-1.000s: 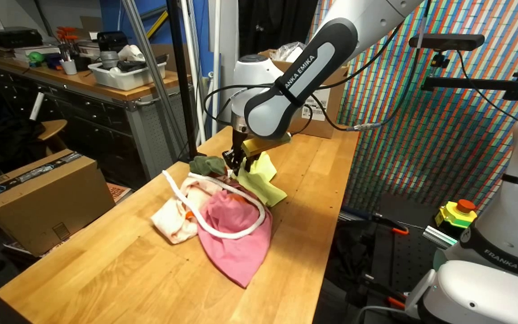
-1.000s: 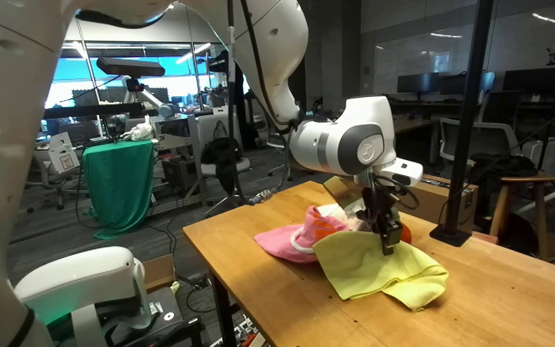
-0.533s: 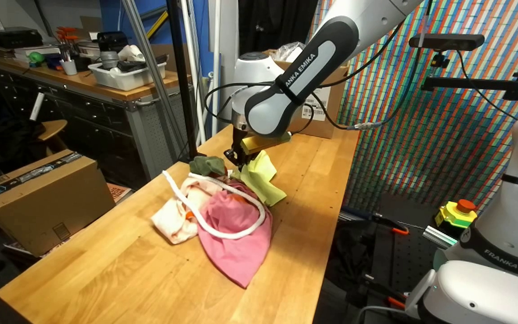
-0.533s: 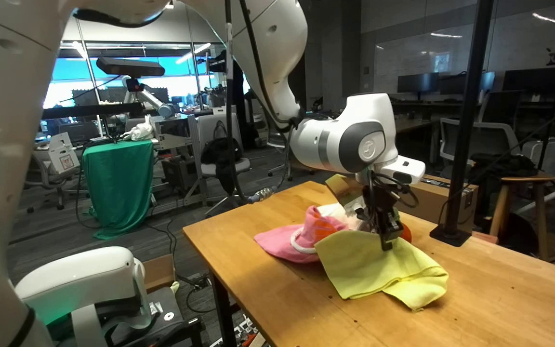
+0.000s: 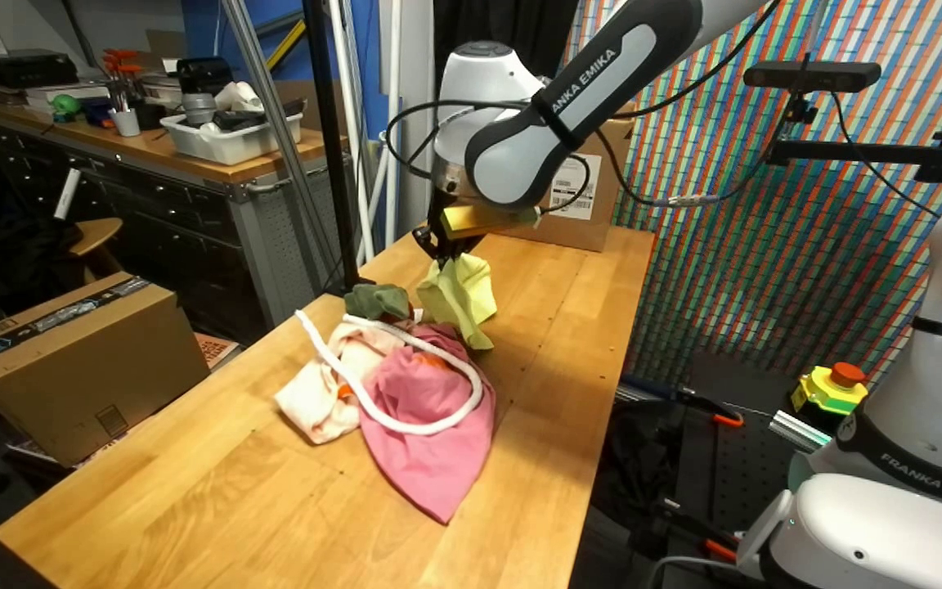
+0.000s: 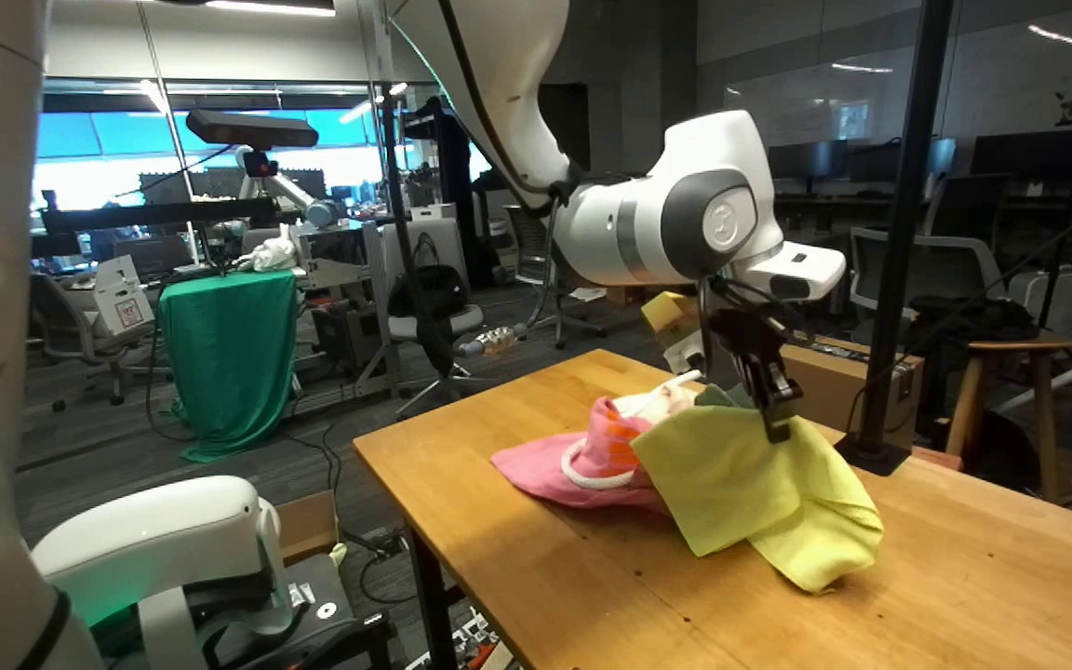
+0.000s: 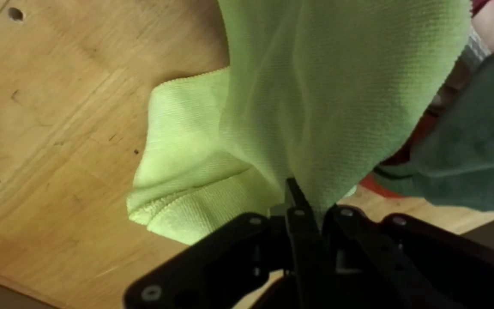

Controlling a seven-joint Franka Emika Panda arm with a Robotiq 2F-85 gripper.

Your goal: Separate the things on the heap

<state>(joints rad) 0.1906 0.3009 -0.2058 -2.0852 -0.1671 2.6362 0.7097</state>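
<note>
My gripper [image 7: 311, 201] is shut on the yellow-green cloth [image 7: 187, 128], which hangs partly lifted, its lower folds on the table in an exterior view [image 6: 741, 475]. Beside it lies the rest of the heap. The pink cloth [image 5: 430, 483] spreads flat toward the table's near end, and the cream cloth [image 5: 316, 405] with reddish marks is bunched alongside. Over both loops the white cord [image 5: 414, 427]. A dark green cloth [image 7: 474, 137] sits close to the gripper. Under its edge a red and green thing, probably the ball [image 7: 378, 189], shows only in part.
A black pole [image 5: 330, 147] rises at the table edge near the heap. At the table's far end stands a cardboard box [image 5: 577, 196]. Another cardboard box [image 5: 95, 368] is off the table's side. Bare wooden tabletop [image 6: 983, 577] extends beyond the yellow-green cloth.
The gripper was down at the yellow-green cloth and has risen, pulling the cloth upward and drawing its edge off the pink cloth's side. The pink cloth, cream cloth and cord look unmoved.
</note>
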